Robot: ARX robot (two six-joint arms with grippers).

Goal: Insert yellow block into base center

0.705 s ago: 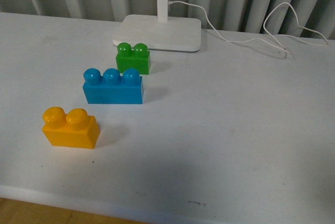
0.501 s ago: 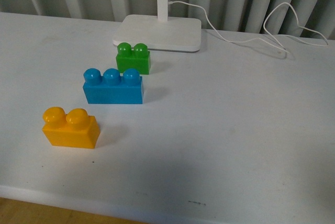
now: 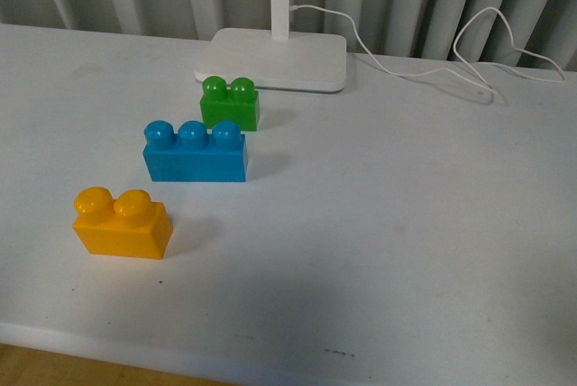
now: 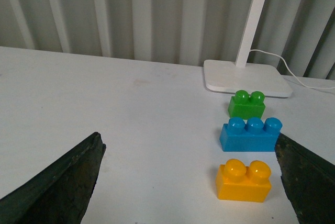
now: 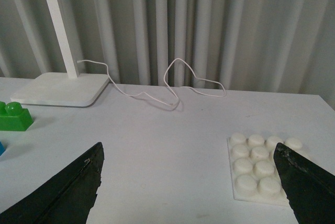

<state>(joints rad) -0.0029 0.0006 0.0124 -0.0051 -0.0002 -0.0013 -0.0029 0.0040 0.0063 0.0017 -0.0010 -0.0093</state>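
Yellow block [image 3: 122, 224] noted studs-up at approx. 8 o'clock on table [image 3: 406, 224], apart from blue brick [image 3: 195, 153] at its 1 o'clock, prob. left free for an easy pick; base [image 5: 256, 169] seen only via R wrist cam, studs bare, nothing seated; left gripper [image 4: 188, 145] & right gripper [image 5: 188, 150] both spread wide, nothing held.

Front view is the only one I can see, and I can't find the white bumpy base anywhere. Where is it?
Observer: The base lies flat on the table, seen in the right wrist view.
Operator: Is anything stuck on it?
Observer: No, the studs that show are bare.
Operator: Is an arm holding the yellow block?
Observer: No, the left end effector is open, the yellow block standing free in front of it.
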